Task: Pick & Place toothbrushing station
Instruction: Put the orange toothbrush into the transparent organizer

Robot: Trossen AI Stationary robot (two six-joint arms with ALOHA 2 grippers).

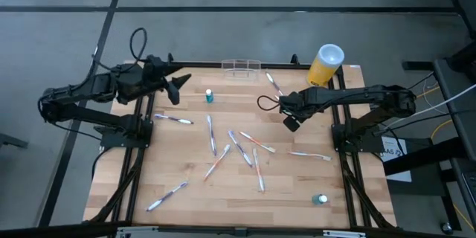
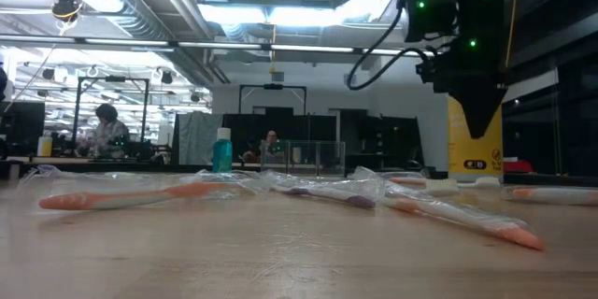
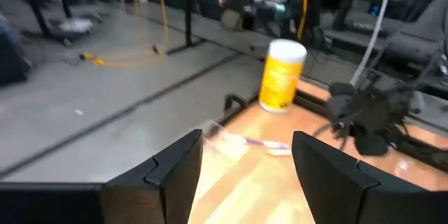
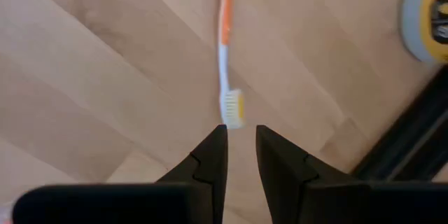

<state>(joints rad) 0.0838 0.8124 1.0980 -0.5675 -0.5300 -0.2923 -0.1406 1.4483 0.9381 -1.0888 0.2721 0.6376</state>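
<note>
- Toothbrushing station (image 1: 242,66) at the worktop's (image 1: 186,160) far edge, midway between the arms; looks empty, clear walls hard to read.
- Yellow cylinder (image 1: 326,64) with white top at far right corner, well apart from station.
- Toothbrushes (image 1: 242,149) scattered mid-worktop; one (image 1: 274,83) just right of station; small teal bottle (image 1: 210,96) near it, another (image 1: 320,200) at near right.
- Left gripper (image 1: 178,88) raised over far left edge, jaws wide, holding nothing.
- Right gripper (image 4: 240,143) pointing down beside an orange-handled toothbrush (image 4: 226,49), jaws narrow, nothing between them.
- People in background, too blurred to make out.
</note>
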